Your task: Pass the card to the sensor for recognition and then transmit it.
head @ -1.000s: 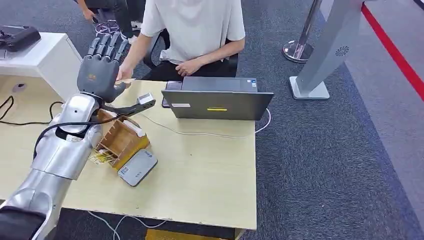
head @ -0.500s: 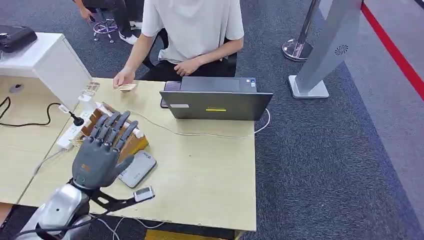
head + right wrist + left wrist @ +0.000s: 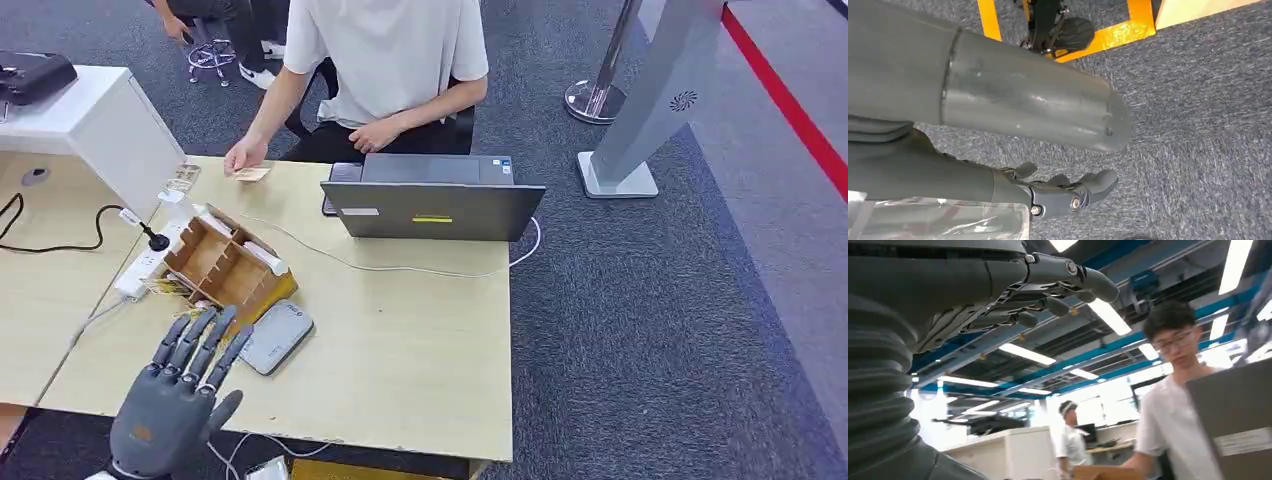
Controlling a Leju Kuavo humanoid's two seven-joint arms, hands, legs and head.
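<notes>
One relation matters here, I reckon: the card [image 3: 252, 174] sits way off at about 12 o'clock from the left hand [image 3: 175, 400], on the far edge of the tabletop [image 3: 420, 340]. A person's hand [image 3: 243, 157] is right at it, touching or nearly so. As far as I can make out, its long side runs roughly 9-to-3, so it lies crosswise to the hand.

The left hand hovers at the near edge with its fingers [image 3: 205, 340] spread wide and nothing in them. The left wrist view agrees: fingers [image 3: 1053, 305] stretched out and bare against the ceiling.

The grey sensor pad [image 3: 275, 337] lies flat at about 2 o'clock from the fingertips, just beside them. The wooden organiser [image 3: 225, 262] stands between hand and card, so my guess is any reach has to go over or around it.

The right hand [image 3: 1068, 192] hangs low over the carpet with nothing in it, but I can't tell whether its fingers are curled or loose. That makes the left hand the nearer one by a long way.
</notes>
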